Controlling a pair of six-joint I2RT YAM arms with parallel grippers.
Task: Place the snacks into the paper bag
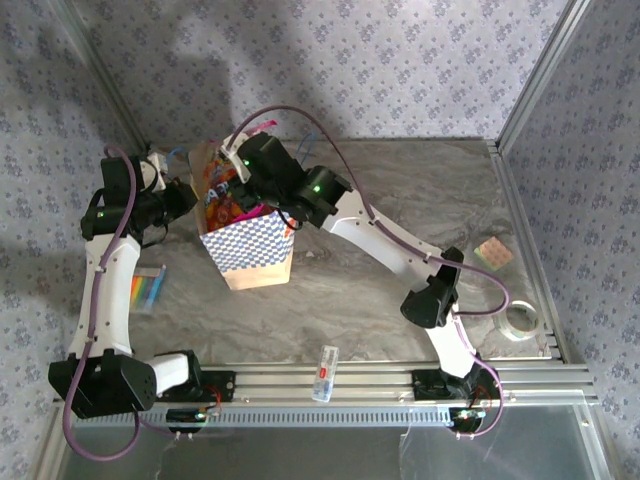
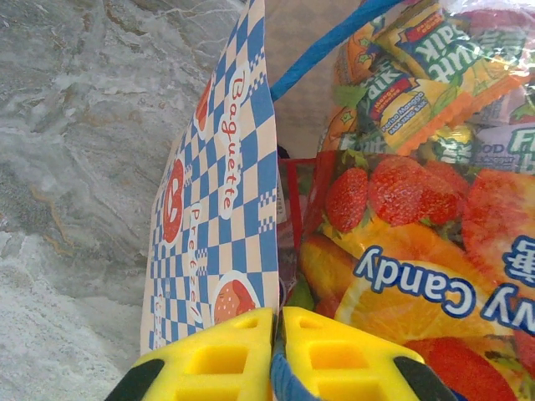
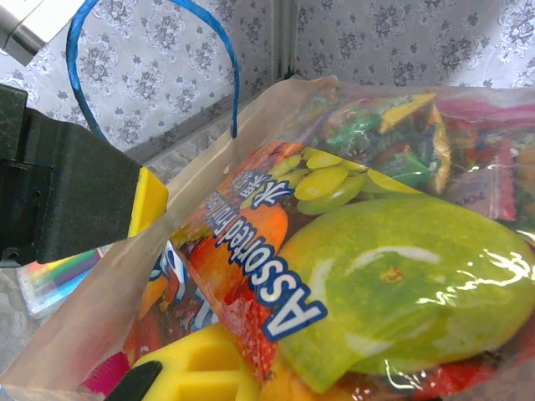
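The paper bag (image 1: 250, 255) stands upright at the middle left of the table, tan with a blue-and-white checkered band (image 2: 219, 217). Several snacks fill it and stick out of its top (image 1: 222, 192): a strawberry-and-orange candy packet (image 2: 418, 251) and small orange-yellow packets (image 2: 418, 75). My left gripper (image 1: 186, 197) (image 2: 277, 314) is shut on the bag's blue cord handle at the rim. My right gripper (image 1: 240, 178) (image 3: 251, 355) reaches into the bag's mouth, shut on a green-apple "Assorted" packet (image 3: 393, 284), which hides one finger. Left of the bag lies a rainbow-striped packet (image 1: 148, 290).
A small clear tube with a red label (image 1: 325, 373) lies on the front rail. At the right are a tan square pad (image 1: 493, 252) and a tape ring (image 1: 520, 320). Patterned walls and metal posts close in the table.
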